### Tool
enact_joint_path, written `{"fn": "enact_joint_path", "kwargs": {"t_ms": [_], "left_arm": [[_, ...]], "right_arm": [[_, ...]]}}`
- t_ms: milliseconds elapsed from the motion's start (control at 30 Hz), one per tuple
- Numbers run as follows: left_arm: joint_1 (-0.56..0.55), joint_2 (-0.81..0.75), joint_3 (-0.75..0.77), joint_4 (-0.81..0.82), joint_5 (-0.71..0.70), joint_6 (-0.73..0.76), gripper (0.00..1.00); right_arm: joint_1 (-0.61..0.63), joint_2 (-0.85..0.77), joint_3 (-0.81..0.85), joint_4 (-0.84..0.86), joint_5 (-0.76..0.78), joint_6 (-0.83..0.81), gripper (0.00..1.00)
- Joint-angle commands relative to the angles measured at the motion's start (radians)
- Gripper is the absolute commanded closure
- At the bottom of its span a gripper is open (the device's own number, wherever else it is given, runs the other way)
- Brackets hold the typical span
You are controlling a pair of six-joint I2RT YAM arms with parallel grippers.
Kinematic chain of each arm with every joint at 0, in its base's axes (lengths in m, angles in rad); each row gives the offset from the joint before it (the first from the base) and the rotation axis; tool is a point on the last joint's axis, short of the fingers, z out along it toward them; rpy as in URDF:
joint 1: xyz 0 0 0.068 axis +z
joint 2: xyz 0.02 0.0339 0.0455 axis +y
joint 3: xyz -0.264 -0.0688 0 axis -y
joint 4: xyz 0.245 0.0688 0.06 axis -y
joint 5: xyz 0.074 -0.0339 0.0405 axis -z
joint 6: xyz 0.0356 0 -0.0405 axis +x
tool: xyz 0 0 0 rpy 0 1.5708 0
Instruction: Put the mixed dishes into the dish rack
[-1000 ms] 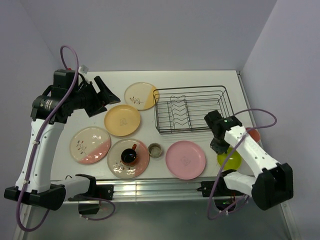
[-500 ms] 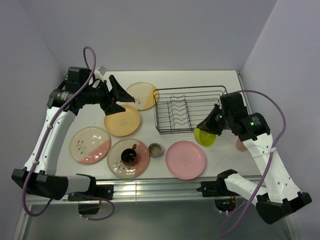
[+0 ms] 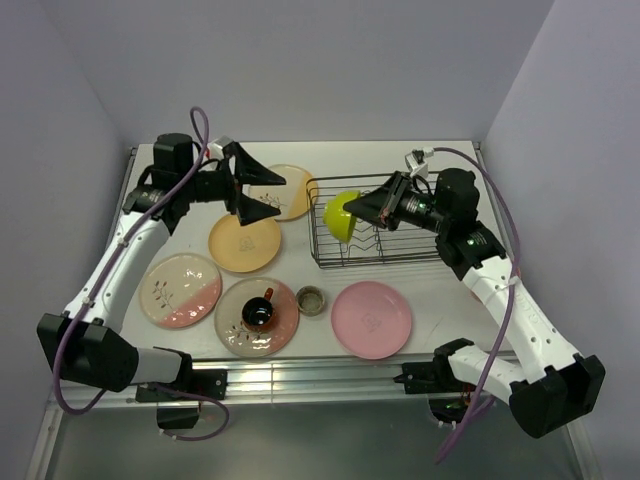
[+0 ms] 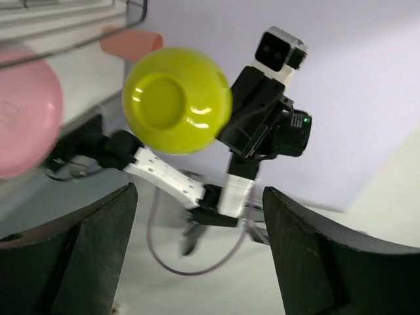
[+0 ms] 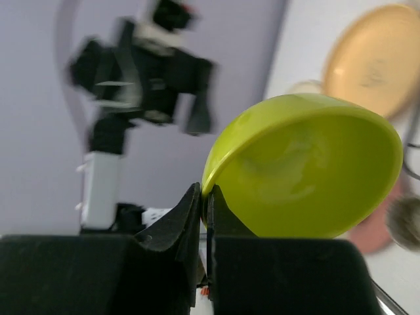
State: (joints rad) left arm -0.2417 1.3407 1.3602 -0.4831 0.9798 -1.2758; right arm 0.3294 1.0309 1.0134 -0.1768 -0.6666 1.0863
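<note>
My right gripper [image 3: 358,208] is shut on the rim of the lime-yellow bowl [image 3: 340,215], holding it tilted on its side above the left end of the dark wire dish rack [image 3: 395,178]. The right wrist view shows the fingers [image 5: 205,197] pinching the bowl's edge [image 5: 308,170]. My left gripper [image 3: 270,195] is open and empty above the cream-and-yellow plate [image 3: 290,190], pointing at the bowl [image 4: 177,98]. On the table lie the yellow-orange plate [image 3: 245,242], the cream-and-pink plate [image 3: 180,290], the pink plate [image 3: 371,319] and the greenish cup [image 3: 312,299]. The dark red mug [image 3: 258,312] sits on a plate.
The salmon-pink tumbler [image 4: 131,42] shows only in the left wrist view, beyond the rack. The rack holds upright divider prongs [image 3: 365,215] in its middle. Lilac walls close the table at back and sides.
My right arm has lifted the bowl from the table's right side and swung it left over the rack. My left arm has reached right towards the rack, its jaws open throughout.
</note>
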Motion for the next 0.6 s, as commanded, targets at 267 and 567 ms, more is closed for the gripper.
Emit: {"fn": "enact_joint_path", "kwargs": {"t_ms": [267, 567], "left_arm": [[-0.068, -0.081, -0.208, 0.567, 0.005, -0.779, 0.16], [-0.203, -0.023, -0.204, 0.790, -0.120, -1.120, 0.18]], "right_arm": [[-0.004, 0.027, -0.081, 0.882, -0.122, 0.279, 1.00], [-0.004, 0.118, -0.116, 1.257, -0.053, 0.394, 1.00]]}}
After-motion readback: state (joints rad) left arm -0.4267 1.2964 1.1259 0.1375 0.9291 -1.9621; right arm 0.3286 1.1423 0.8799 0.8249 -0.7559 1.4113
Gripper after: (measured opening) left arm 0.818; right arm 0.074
